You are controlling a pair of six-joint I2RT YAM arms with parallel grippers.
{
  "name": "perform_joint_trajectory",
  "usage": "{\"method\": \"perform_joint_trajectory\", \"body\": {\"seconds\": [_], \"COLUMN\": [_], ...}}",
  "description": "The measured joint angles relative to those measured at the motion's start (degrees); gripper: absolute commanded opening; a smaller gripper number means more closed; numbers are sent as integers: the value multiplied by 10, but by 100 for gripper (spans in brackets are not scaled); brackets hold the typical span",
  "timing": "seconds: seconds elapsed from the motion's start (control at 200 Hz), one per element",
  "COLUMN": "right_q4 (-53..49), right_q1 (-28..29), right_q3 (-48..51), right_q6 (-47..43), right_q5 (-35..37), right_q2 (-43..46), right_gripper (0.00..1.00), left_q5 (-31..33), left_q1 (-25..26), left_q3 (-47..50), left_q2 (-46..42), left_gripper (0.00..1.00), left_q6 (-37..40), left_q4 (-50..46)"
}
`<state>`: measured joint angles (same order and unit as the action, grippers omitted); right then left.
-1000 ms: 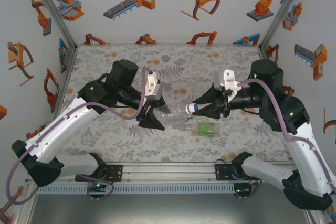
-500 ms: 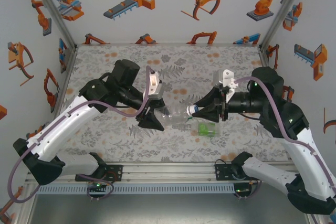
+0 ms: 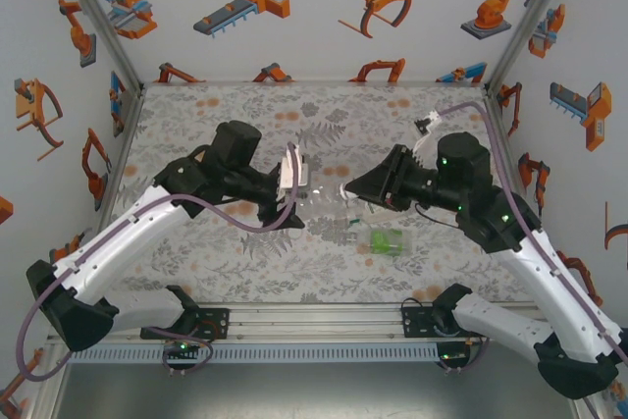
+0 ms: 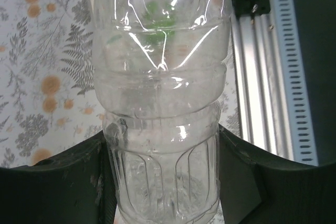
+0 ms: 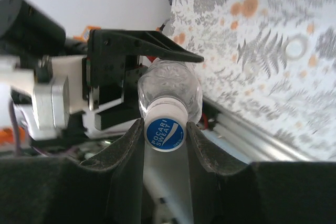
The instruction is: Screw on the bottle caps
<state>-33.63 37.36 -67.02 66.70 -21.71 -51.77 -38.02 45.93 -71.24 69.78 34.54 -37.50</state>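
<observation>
Both arms reach in from their bases and meet at the clear bottle [image 3: 326,215], which lies roughly level between them above the table. The left gripper [image 3: 297,211] clamps the bottle's body toward its base, its dark fingers [image 4: 58,182] on either side. The right gripper [image 3: 349,191] faces the bottle's neck end-on, its fingers [image 5: 128,150] closed against the blue cap [image 5: 164,132].

Right gripper [image 5: 164,124] pinches blue cap [image 5: 164,134] on clear bottle [image 5: 169,84]

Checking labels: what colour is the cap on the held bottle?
The cap is blue with white lettering, white rim; right wrist view.
</observation>
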Motion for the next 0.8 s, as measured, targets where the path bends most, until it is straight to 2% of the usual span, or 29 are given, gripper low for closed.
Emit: {"method": "perform_joint_trajectory", "body": {"seconds": [0.14,0.265,0.421,0.601,0.651,0.801], "right_q4": [-5,-47,-61,-110,-133,-169], "right_q1": [-10,-14,-14,-10,-13,-23], "right_q3": [33,13,1,-35,-59,-118], "right_q6": [144,174,178,140,113,22], "right_q5": [-23,-34,-42,-55,-49,-23], "right_q2": [-13,-36,-41,-55,-60,-60], "right_gripper": [0,0,43,71,75,75], "left_q5": [28,46,50,57,57,56], "left_q1": [-3,-3,-2,-3,-2,-2], "left_q3": [26,29,26,26,26,26], "left_q2": [-5,-5,-5,-5,-5,-5], "left_gripper": [0,0,0,0,0,0], "left_q6": [35,61,78,76,75,70], "left_q4": [2,0,-3,38,45,59]}}
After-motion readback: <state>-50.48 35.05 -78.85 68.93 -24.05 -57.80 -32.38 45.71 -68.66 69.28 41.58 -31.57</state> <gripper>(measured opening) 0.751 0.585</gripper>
